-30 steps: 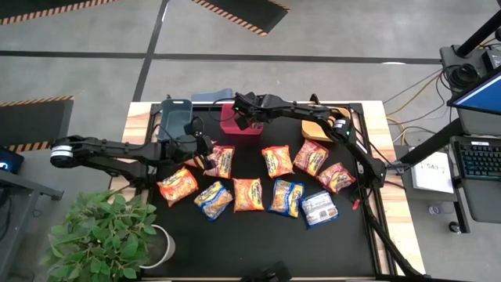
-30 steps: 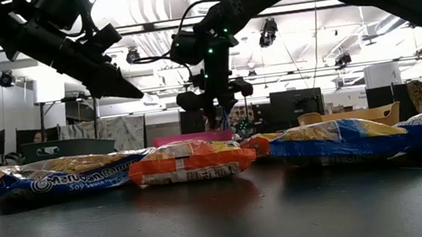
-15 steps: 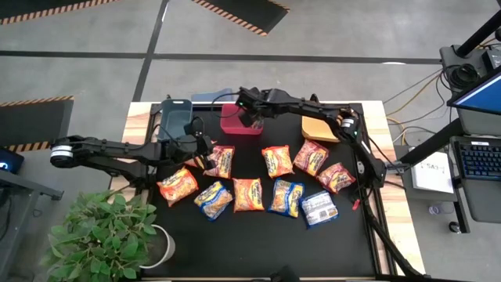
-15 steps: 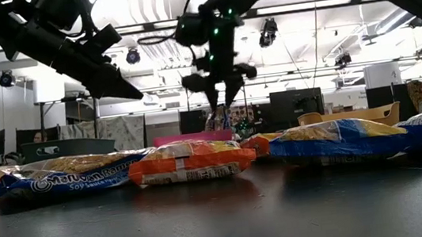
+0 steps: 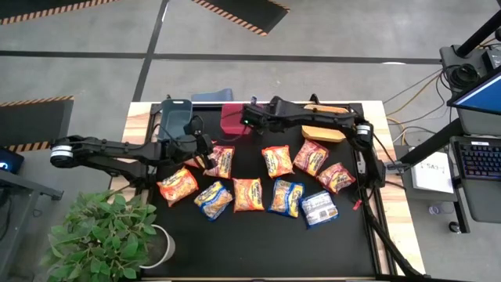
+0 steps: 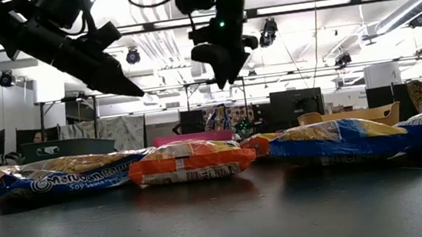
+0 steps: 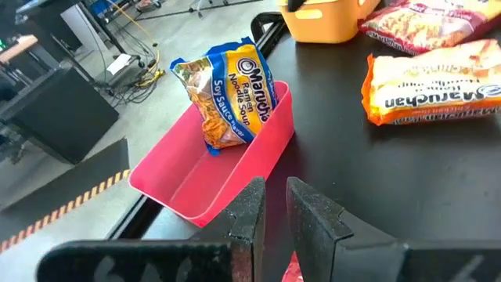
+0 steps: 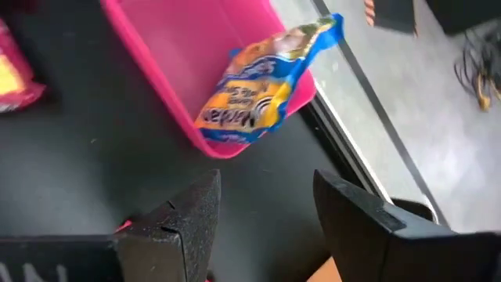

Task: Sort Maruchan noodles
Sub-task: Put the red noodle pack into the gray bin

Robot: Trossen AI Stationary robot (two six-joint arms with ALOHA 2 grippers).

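A blue-and-yellow Maruchan noodles packet (image 7: 235, 94) stands on end in the red bin (image 7: 211, 184), its top leaning out over the bin's wall (image 8: 258, 98). My right gripper (image 8: 266, 188) hangs open and empty above that bin (image 5: 249, 119). Several more packets, orange, red-orange, blue-and-yellow and one silver-white (image 5: 318, 208), lie flat in two rows on the black table (image 5: 258, 235). My left gripper (image 7: 274, 192) hovers shut and empty above the left-hand packets (image 5: 206, 154).
A dark grey bin (image 5: 176, 117) stands at the far left of the table and an orange bin (image 5: 321, 129) at the far right, either side of the red one. A potted plant (image 5: 102, 235) sits off the near left corner.
My right gripper has opened over the red bin and let go of the blue-and-yellow packet, which now stays in the bin. It has then risen a little, still stretched out over the bin.
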